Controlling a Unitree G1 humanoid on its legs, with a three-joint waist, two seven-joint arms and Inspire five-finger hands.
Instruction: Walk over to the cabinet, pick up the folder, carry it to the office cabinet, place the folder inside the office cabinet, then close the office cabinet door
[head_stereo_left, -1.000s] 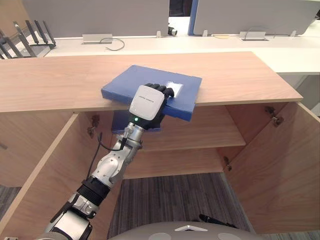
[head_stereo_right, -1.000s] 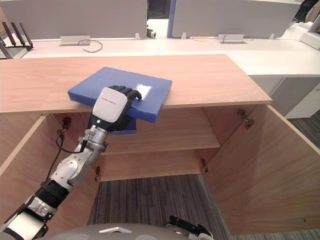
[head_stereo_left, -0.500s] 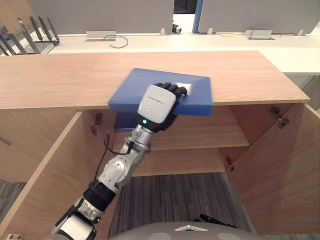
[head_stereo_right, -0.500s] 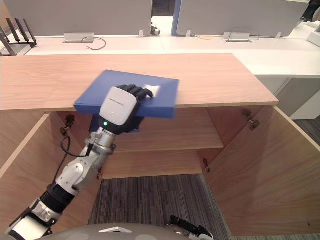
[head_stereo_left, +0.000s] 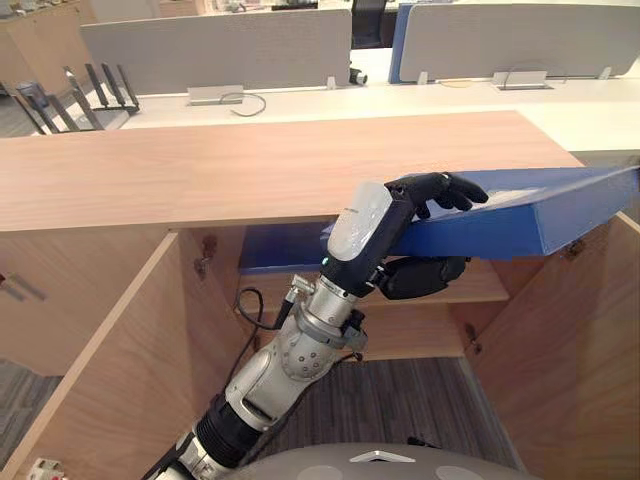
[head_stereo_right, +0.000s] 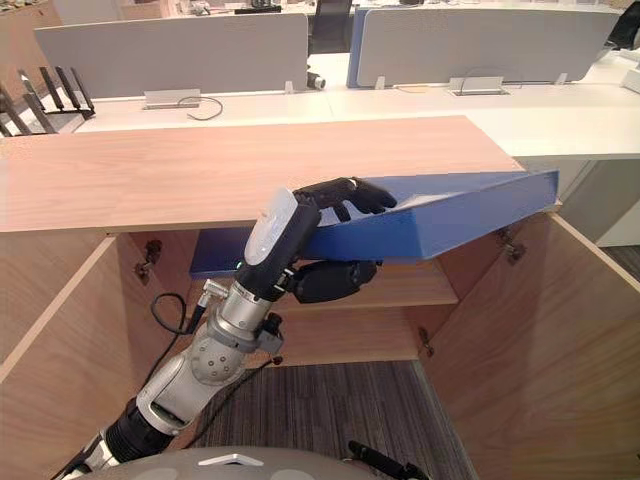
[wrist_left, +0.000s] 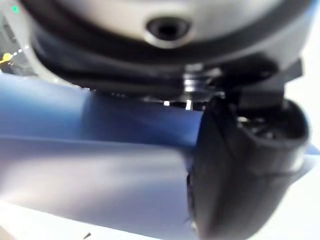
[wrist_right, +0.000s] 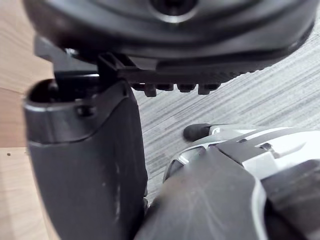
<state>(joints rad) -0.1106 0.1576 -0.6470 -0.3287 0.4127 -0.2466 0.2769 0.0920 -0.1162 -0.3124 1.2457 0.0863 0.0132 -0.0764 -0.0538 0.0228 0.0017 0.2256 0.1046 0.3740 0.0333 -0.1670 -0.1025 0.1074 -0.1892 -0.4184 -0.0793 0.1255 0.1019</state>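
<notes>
Left robot hand (head_stereo_left: 365, 220): pinching the folder, fingers (head_stereo_left: 445, 188) curled over its top, thumb (head_stereo_left: 425, 275) beneath.
Folder (head_stereo_left: 500, 228): blue, held tilted at the front edge of the cabinet's wooden surface (head_stereo_left: 250, 165), its right end higher and reaching past the right door.
Cabinet: 2 doors (head_stereo_left: 100, 370) (head_stereo_left: 570, 360) open; a blue item (head_stereo_left: 285, 248) lies on the shelf (head_stereo_right: 410, 288) inside.
Right robot hand (wrist_right: 85, 165): above the striped carpet (wrist_right: 280, 95); open and empty.

Can't read any text, numbers or labels here. The folder (head_stereo_right: 440, 225) has a plain blue edge, the cabinet (head_stereo_right: 150, 180) top behind it is light wood.
</notes>
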